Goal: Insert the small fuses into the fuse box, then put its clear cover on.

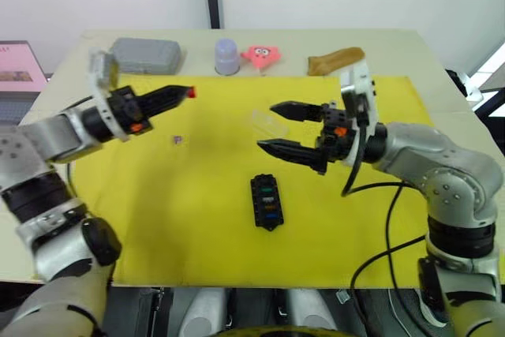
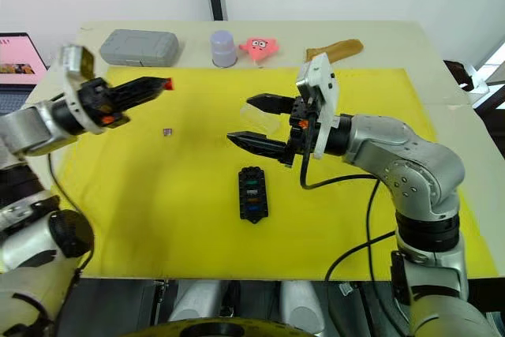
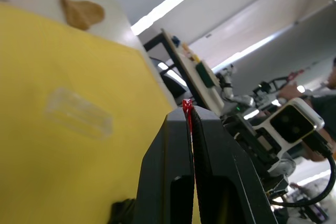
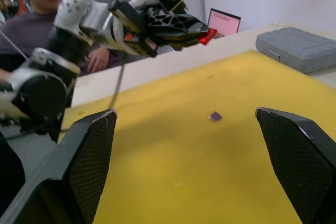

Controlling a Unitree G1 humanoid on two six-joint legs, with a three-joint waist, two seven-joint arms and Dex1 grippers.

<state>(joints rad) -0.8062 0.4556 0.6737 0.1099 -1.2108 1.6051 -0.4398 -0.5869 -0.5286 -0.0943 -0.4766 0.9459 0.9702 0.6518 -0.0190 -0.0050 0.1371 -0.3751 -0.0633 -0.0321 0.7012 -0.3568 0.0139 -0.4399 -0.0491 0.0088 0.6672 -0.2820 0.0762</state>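
Two grippers are hanging above a yellow mat (image 1: pixel 197 226) that is covering most of a pale table (image 1: pixel 410 41). The left gripper (image 1: pixel 188 92) is reaching over the mat's far left part with its fingers pressed together, pinching a red fuse (image 2: pixel 167 83) at the very tips. The right gripper (image 2: pixel 239 120) is hovering over the middle of the mat with its fingers spread wide and nothing between them. The clear cover (image 1: pixel 270 122) is lying on the mat just past those spread fingers. The black fuse box (image 1: pixel 267 200) is sitting near the mat's centre, toward the near edge, with several coloured fuses already showing in its slots. A purple fuse (image 1: pixel 178 140) is lying alone on the mat between the left gripper and the fuse box. Along the table's far edge a grey case (image 1: pixel 146 55), a lilac cup (image 1: pixel 226 57), a pink toy (image 1: pixel 262 56) and a brown piece (image 1: pixel 335 60) are lined up. A person (image 4: pixel 31 9) is sitting beyond the table's left side.
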